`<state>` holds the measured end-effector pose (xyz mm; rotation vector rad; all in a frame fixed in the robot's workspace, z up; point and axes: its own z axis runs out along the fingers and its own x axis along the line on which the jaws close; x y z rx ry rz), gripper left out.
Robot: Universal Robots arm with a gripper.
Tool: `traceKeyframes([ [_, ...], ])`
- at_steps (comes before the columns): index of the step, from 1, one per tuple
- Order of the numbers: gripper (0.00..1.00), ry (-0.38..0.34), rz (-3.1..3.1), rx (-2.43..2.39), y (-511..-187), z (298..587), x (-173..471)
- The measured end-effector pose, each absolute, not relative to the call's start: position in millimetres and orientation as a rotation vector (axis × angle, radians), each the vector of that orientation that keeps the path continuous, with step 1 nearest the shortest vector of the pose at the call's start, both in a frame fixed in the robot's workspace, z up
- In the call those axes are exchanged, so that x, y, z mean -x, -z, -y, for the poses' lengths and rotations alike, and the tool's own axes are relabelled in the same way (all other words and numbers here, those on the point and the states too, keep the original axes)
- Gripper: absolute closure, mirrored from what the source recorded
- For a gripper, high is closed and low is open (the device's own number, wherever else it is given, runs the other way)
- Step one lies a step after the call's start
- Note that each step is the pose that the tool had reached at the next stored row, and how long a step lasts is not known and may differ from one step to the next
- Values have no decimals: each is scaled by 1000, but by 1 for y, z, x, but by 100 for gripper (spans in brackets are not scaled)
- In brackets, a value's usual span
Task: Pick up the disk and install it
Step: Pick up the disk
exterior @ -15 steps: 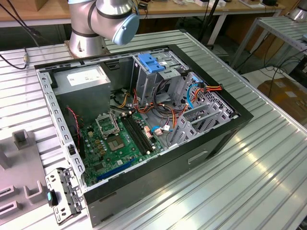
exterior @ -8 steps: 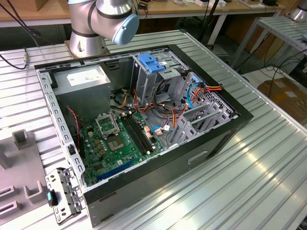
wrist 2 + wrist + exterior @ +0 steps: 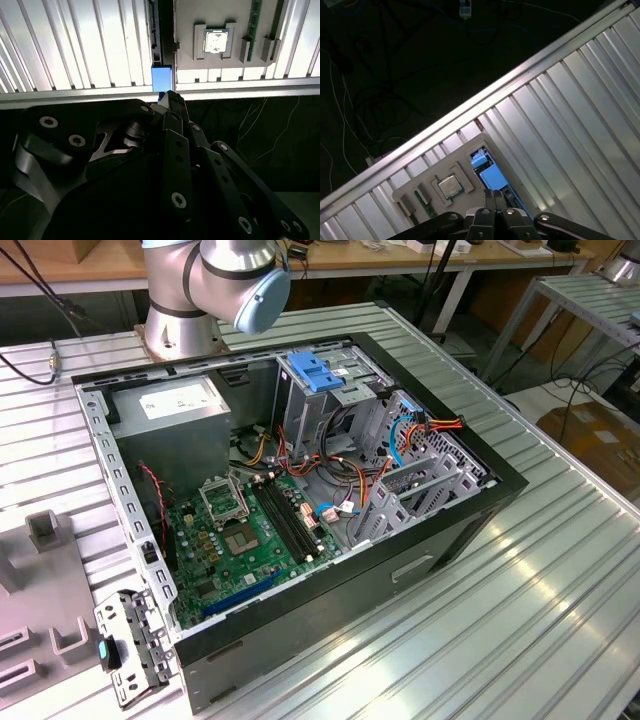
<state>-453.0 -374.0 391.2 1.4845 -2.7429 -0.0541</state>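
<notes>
Closest to the lens in the second wrist view are the dark links of the gripper (image 3: 168, 96). Its fingers are drawn together with no gap that I can see, and I see nothing pinched between them. Just past the tips sits the disk (image 3: 162, 80), a bright blue patch in a slot of the grey fixture plate (image 3: 187, 30), near a processor chip (image 3: 216, 42).

In the first wrist view the disk (image 3: 489, 175) lies in that slot at the plate's edge, with the closed fingertips right over its near end. Whether they touch it I cannot tell.

The exterior view gives me the open computer case (image 3: 420, 565) on the ribbed table (image 3: 540, 630), with a paler blue bracket (image 3: 313, 370) at its drive bay.

I judge the disk stiff, dense and sensitive to shock, its plastic rails smooth and a little springy. I would grip across the rigid body near mid-length, not by the end tabs.
</notes>
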Motion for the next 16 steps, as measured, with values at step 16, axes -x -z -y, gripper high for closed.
traceKeyframes([
  [16,89,48,2461,-1907,-391,374,453],
])
